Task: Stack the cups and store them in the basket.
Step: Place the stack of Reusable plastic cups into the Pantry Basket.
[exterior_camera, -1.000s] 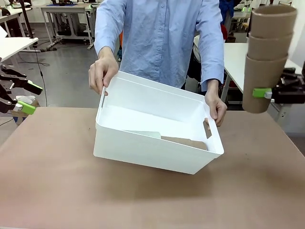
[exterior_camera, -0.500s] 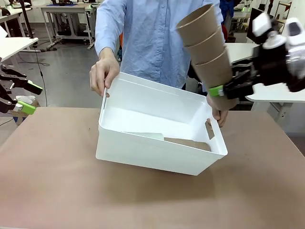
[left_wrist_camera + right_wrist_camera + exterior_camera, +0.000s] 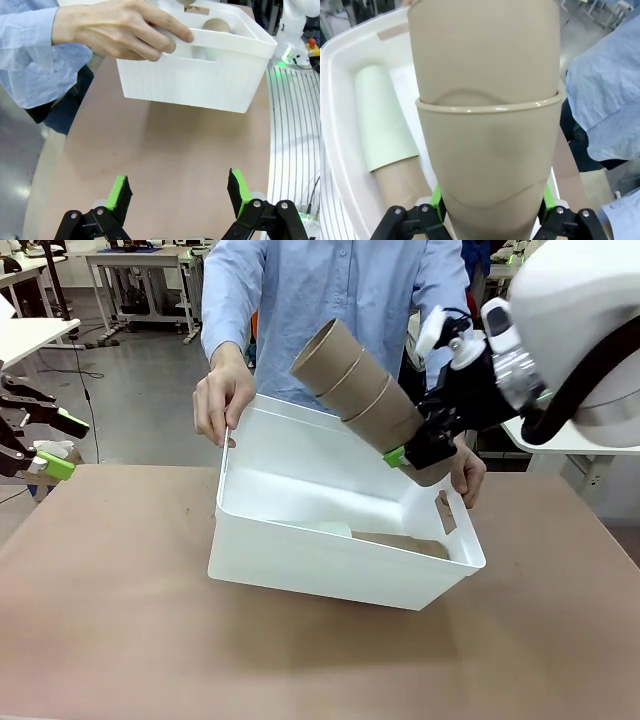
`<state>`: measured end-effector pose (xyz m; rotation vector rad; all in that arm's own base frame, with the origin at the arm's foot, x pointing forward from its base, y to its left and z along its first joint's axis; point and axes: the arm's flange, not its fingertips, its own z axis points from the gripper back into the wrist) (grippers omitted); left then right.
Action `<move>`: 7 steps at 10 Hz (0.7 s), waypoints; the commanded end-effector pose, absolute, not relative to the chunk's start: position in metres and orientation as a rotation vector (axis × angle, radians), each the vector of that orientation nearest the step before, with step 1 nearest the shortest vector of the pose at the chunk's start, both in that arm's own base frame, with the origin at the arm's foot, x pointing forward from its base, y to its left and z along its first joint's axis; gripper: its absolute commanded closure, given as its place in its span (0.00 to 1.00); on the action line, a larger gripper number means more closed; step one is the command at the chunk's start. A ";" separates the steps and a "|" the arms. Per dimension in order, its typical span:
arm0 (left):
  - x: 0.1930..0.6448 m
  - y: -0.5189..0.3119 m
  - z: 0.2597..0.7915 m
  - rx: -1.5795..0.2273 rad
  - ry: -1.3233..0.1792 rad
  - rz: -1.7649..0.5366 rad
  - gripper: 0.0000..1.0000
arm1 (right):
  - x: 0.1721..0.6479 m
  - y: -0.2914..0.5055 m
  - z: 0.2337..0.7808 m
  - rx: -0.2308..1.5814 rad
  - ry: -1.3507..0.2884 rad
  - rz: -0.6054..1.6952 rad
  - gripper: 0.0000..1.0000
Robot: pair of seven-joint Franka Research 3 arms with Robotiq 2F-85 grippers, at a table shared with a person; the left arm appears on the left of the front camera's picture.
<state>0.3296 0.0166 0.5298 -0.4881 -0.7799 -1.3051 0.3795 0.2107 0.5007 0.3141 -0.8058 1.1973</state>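
Observation:
A stack of three tan cups hangs tilted over the white basket, open ends up and to the left. My right gripper is shut on the stack's lowest cup, near its base. In the basket lie a mint green cup and a tan cup that looks nested with it. They also show in the front view, the mint cup left of the tan cup. A person tips the basket toward me with both hands. My left gripper stays open at the table's far left, holding nothing.
The person's hands grip the basket's left rim and right rim. In the left wrist view, one hand holds the basket beyond the left gripper. Brown tabletop lies bare in front of the basket.
My right arm swung left from the table's right side, tilting the cup stack from upright to slanted over the basket. The person shifted the basket slightly right.

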 end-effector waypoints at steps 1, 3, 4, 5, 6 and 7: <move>0.329 0.015 0.531 -0.491 -0.786 -1.295 0.00 | 0.385 0.230 0.498 0.236 -0.763 1.178 0.15; 0.329 0.015 0.531 -0.491 -0.786 -1.295 0.00 | 0.375 0.236 0.477 0.187 -0.729 1.196 0.15; 0.329 0.015 0.531 -0.491 -0.786 -1.295 0.00 | 0.373 0.238 0.468 0.174 -0.714 1.207 0.15; 0.329 0.015 0.531 -0.491 -0.786 -1.295 0.00 | 0.375 0.239 0.460 0.150 -0.708 1.216 0.15; 0.329 0.015 0.531 -0.491 -0.786 -1.295 0.00 | 0.378 0.241 0.453 0.141 -0.703 1.230 0.15; 0.329 0.015 0.531 -0.491 -0.786 -1.295 0.00 | 0.381 0.242 0.444 0.139 -0.707 1.239 0.15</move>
